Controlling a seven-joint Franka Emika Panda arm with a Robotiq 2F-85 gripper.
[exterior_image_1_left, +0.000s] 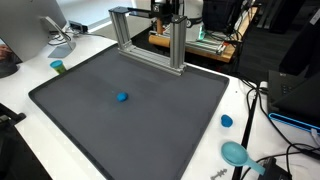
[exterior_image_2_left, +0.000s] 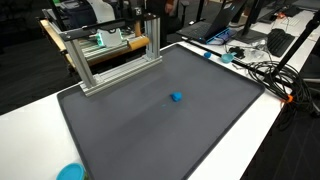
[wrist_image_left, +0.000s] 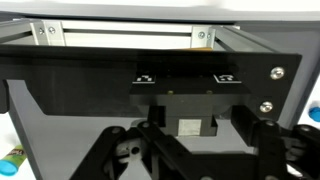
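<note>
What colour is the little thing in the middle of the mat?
The little thing is blue, clearest in an exterior view.

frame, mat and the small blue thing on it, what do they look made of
The frame looks like bare aluminium: square silver-grey bars with a dull metallic sheen. The mat looks like rubber or foam, matte dark grey: it shows no glare and has rounded corners. The blue thing is too small to tell; its bright even colour suggests plastic or foam.
</note>
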